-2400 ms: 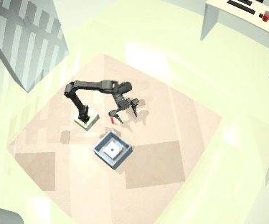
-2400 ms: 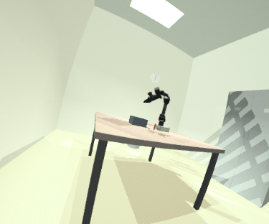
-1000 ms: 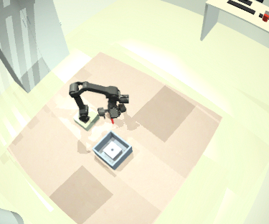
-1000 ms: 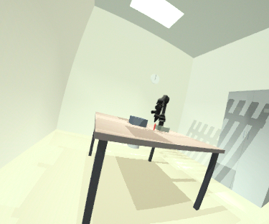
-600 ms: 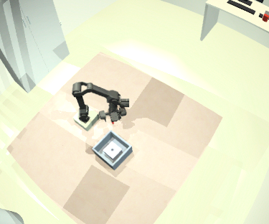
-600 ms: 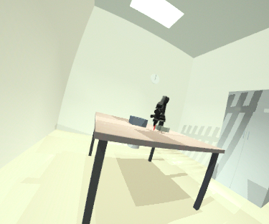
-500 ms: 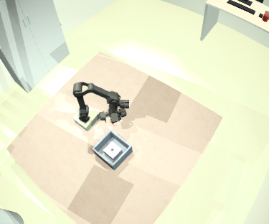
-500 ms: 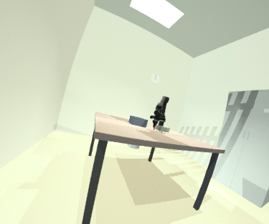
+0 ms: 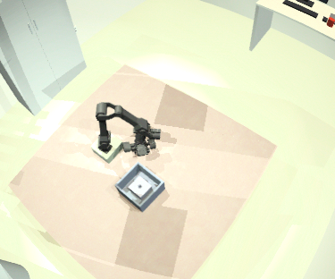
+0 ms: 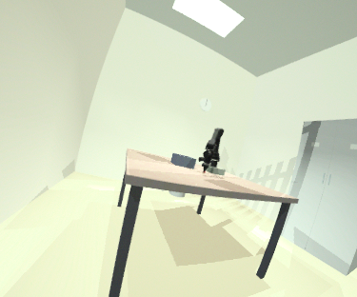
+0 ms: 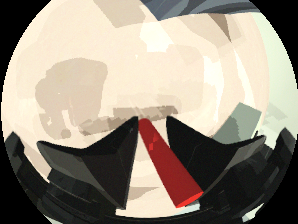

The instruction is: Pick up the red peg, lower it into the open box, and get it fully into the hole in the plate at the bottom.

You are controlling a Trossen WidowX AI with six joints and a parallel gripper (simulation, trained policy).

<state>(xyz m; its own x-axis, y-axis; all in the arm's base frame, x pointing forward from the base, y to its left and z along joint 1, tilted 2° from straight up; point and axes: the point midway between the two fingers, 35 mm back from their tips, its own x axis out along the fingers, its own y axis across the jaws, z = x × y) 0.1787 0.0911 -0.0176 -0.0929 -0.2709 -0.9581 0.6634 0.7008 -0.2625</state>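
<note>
The red peg (image 11: pixel 166 165) stands upright on the table top, between the two dark fingers of my gripper (image 11: pixel 152 120) (image 9: pixel 141 149) (image 10: pixel 204 165). The gripper is low at the table and still open around the peg, with a gap between the right fingertip and the peg. In the top and exterior views the hand hides the peg. The open grey-blue box (image 9: pixel 155 198) (image 10: pixel 183 160) (image 11: pixel 200 7) stands apart from the gripper, towards the table's front in the top view. The white plate (image 9: pixel 144 191) with its small dark hole (image 9: pixel 139 186) lies at the bottom of the box.
The arm's base stands on a pale green pad (image 9: pixel 108 155) (image 11: pixel 239 125) left of the gripper. The wooden table (image 9: pixel 231 147) (image 10: pixel 170 177) stretches widely around. A cabinet (image 9: pixel 35 49) and a desk (image 9: pixel 303 27) stand far off in the room.
</note>
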